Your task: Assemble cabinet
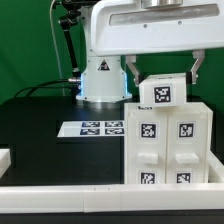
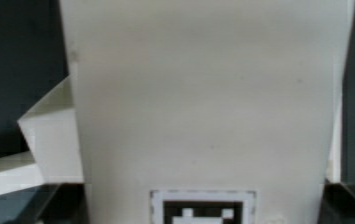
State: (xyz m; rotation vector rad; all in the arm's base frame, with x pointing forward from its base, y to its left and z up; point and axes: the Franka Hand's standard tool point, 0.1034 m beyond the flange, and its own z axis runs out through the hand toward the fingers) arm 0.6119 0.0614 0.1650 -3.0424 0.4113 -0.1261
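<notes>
The cabinet body (image 1: 165, 145) is a large white box with four black-and-white tags on its front, standing at the exterior view's right. A smaller white block (image 1: 163, 95) with a tag on its front and another on its top sits on top of it. My gripper (image 1: 163, 82) comes down from above with one finger against each side of this block, and looks shut on it. In the wrist view the white block (image 2: 200, 100) fills the frame, its top tag at the edge near my gripper (image 2: 195, 205). The fingers show only as dark strips at the corners.
The marker board (image 1: 100, 128) lies flat on the black table, to the exterior view's left of the cabinet. The robot base (image 1: 98, 80) stands behind it. A white rail (image 1: 90, 190) runs along the front edge, and a white piece (image 1: 5, 158) sits at the far left.
</notes>
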